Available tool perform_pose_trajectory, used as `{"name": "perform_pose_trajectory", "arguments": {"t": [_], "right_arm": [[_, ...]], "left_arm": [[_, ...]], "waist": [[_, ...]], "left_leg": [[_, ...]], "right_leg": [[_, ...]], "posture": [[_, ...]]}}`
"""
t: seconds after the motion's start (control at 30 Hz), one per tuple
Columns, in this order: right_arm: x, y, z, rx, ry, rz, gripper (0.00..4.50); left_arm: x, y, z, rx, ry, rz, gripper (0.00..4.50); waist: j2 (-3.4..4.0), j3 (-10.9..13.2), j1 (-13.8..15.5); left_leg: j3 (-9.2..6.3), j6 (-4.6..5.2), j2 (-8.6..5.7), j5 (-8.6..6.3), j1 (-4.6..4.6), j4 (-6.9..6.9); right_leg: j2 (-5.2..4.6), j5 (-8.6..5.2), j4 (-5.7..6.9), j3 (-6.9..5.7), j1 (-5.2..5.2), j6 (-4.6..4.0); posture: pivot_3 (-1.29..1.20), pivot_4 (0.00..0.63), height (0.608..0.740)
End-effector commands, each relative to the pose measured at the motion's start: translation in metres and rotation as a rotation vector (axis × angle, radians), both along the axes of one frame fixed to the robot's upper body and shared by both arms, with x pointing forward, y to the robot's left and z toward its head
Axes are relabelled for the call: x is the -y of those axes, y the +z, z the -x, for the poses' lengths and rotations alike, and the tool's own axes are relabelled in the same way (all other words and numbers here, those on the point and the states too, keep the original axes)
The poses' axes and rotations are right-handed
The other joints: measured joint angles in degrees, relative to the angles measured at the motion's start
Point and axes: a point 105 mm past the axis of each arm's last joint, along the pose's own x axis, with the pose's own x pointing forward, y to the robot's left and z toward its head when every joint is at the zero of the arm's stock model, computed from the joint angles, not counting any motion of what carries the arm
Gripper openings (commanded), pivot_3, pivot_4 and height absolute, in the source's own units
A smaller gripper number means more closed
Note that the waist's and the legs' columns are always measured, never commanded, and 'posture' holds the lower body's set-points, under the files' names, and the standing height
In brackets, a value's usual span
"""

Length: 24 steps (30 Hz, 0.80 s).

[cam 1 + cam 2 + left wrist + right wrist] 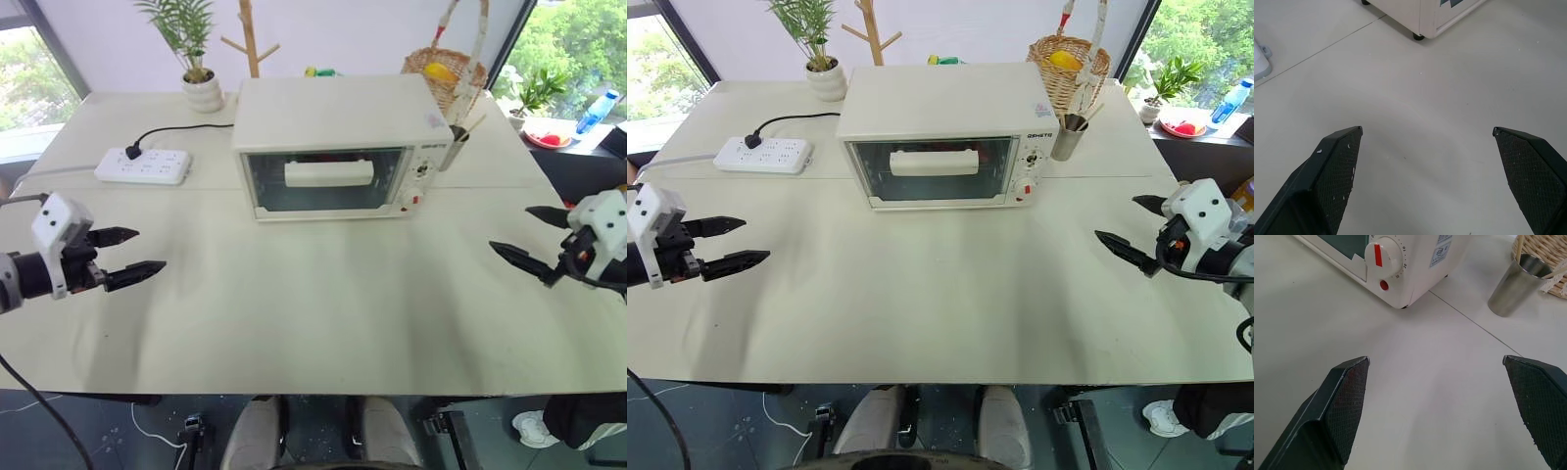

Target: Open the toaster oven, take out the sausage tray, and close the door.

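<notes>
The toaster oven [338,147] sits shut at the far middle of the surface [313,313], well apart from both of my hands. My left hand [125,257] hangs at the near left with its fingers spread wide and nothing between them; my right hand [534,240] mirrors it at the near right, likewise spread and empty. Both point inward toward the oven.

The step in hand, as I judge it, is opening the door [326,180]. I would bring one hand in toward the wide bar handle [328,173] across the glass, close on the bar near its middle so the pull stays even, and swing the door down toward me. The door looks hinged at its lower edge, though I cannot confirm that from here. I would keep the other hand ready to steady the oven body, since a light box like this may slide toward me as I pull. I cannot make out the sausage tray through the glass.

Around it: a metal cup [1513,284] stands just beside the oven's right side, with a wicker basket [446,73] behind it, so the right hand should approach from the front, not the side. A power strip [143,165] lies to the left, a potted plant [199,59] beyond. The stretch of surface in front of the door is bare.
</notes>
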Motion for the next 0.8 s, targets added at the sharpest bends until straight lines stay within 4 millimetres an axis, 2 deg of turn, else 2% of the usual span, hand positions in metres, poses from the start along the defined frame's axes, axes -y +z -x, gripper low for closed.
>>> {"name": "perform_pose_trajectory", "arguments": {"t": [0.03,0.3,0.63,0.73,0.8], "right_arm": [[0.0,0.015,0.001,0.064,0.001,0.01,4.47],[-0.001,0.014,0.001,0.052,0.007,-0.002,4.47],[-0.015,0.015,0.009,0.021,0.06,-0.048,4.47],[-0.016,0.018,0.009,0.025,0.067,-0.052,4.47],[-0.021,0.029,0.007,0.019,0.083,-0.119,4.47]], "left_arm": [[0.001,0.011,0.001,0.037,-0.019,-0.027,4.5],[-0.002,0.016,-0.004,0.052,0.016,0.01,4.5],[0.005,0.022,-0.007,0.059,-0.006,0.046,4.5],[0.011,0.03,-0.01,0.078,-0.029,0.07,4.5],[0.027,0.039,-0.014,0.097,-0.09,0.102,4.5]], "waist": [[0.0,0.0,0.0],[0.0,0.0,0.0],[0.0,0.0,0.0],[-0.01,0.0,0.1],[-0.01,0.0,0.1]], "left_leg": [[0.0,0.0,0.0,0.0,0.0,0.0],[0.0,0.0,0.0,0.0,0.0,0.0],[0.0,0.0,0.01,0.0,0.0,-0.01],[0.0,0.0,0.01,0.0,0.0,0.0],[0.0,0.0,0.0,0.0,0.0,0.0]], "right_leg": [[0.0,0.0,0.0,0.0,0.0,0.0],[0.0,0.0,0.0,0.01,-0.01,0.0],[0.0,0.0,0.0,0.02,-0.01,0.0],[0.0,0.0,0.0,0.02,-0.01,0.0],[0.0,0.01,0.0,0.03,0.0,0.01]], "posture": [[0.0,0.15,0.74],[0.0,0.15,0.74],[0.0,0.15,0.74],[0.0,0.15,0.74],[0.0,0.15,0.74]]}}
